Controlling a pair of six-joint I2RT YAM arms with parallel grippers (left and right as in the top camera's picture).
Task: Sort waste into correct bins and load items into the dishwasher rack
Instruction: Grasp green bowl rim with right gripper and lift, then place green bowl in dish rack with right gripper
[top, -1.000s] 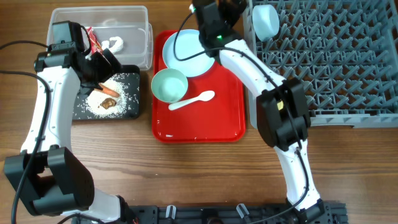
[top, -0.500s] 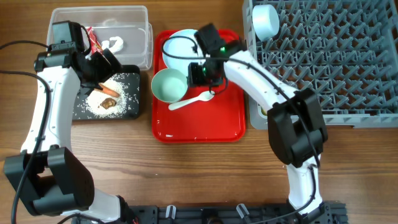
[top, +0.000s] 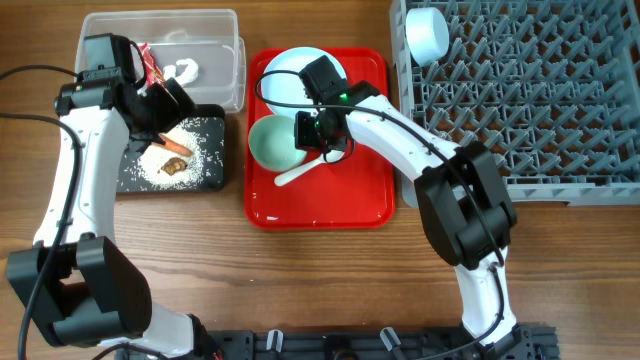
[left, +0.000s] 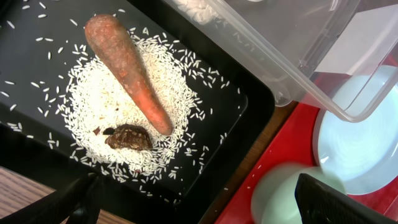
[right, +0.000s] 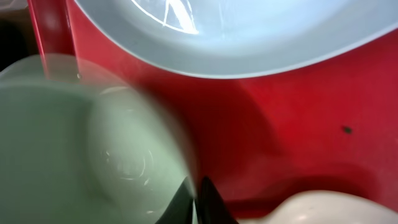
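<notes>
Overhead view: right gripper (top: 322, 130) low over the red serving tray (top: 320, 205), at the right-hand rim of the light green bowl (top: 270, 142).
Right gripper state: almost shut, closing on the bowl rim. Only dark fingertips (right: 205, 202) at the bottom edge of the right wrist view, close together against the blurred bowl rim.
Light green bowl: right at the tips, spreading away to their left, upright on the red serving tray.
Plate (top: 290, 72): just beyond the right gripper, flat at the far end of the tray.
White spoon (top: 300, 172): just on the near side of the right gripper, close to the bowl. Touching it or not, cannot tell.
Dishwasher rack (top: 520, 100): well off to the right of the right gripper, with a racked bowl (top: 427, 32) in its far-left corner.
Left gripper (left: 196, 186): spread wide, holding nothing, hovering over the black tray (top: 135, 175).
Waste: carrot (left: 127, 68), rice grains (left: 99, 106) and brown scrap (left: 127, 137) below the left gripper in the black tray. Red wrapper (top: 150, 65) and crumpled paper (top: 185, 70) in the clear tub (top: 232, 60) just beyond it.
Step in hand: probably loading dishes, with this bowl as the pick; sorting looks done.
Next move: calls for a firm pinch on the rim, then a lift clear of spoon and plate. After that, a carry rightward over the rack wall and a tilt between pegs.
</notes>
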